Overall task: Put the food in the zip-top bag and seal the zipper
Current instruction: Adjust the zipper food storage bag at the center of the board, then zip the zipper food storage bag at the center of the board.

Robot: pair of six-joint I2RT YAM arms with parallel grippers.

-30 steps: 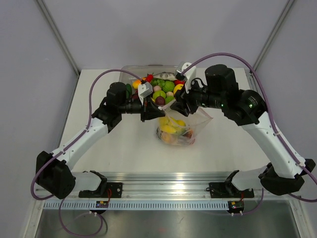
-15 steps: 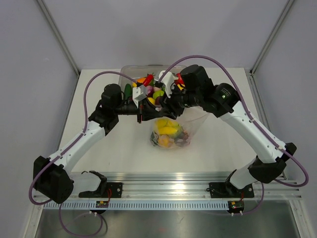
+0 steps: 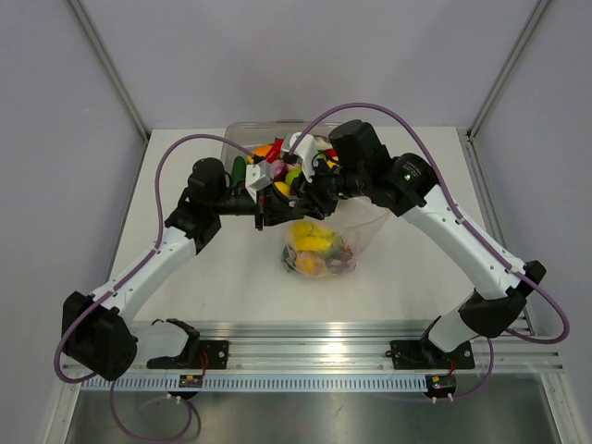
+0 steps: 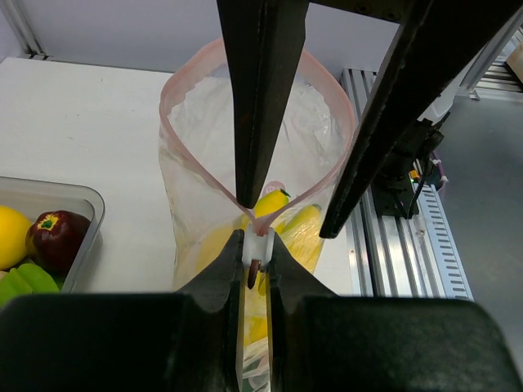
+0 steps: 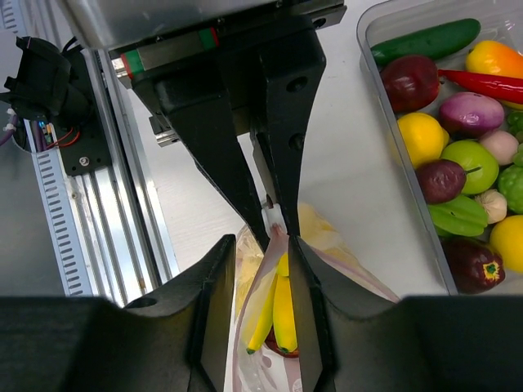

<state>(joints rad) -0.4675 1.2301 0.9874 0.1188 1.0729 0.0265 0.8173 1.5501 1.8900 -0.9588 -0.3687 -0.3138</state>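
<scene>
The zip-top bag (image 3: 363, 228) stands on the table with yellow, orange and red food (image 3: 314, 246) inside; bananas (image 5: 283, 317) show through it. Its mouth hangs open as a loop of the pinkish zipper (image 4: 173, 122). My left gripper (image 4: 259, 249) is shut on the white slider (image 4: 259, 242) at the near corner of the zipper, seen from above in the top view (image 3: 268, 209). My right gripper (image 5: 261, 245) is open, its fingers (image 4: 261, 98) straddling the zipper strip just beside the slider, directly facing the left gripper (image 3: 308, 194).
A rigid clear tub (image 3: 242, 132) behind the grippers holds several more toy fruits and vegetables (image 5: 458, 163); its corner shows in the left wrist view (image 4: 86, 200). The aluminium rail (image 3: 305, 347) runs along the near table edge.
My right arm has swung left and forward until its fingers meet the left gripper at the bag's corner. The bag and left gripper shifted slightly left.
</scene>
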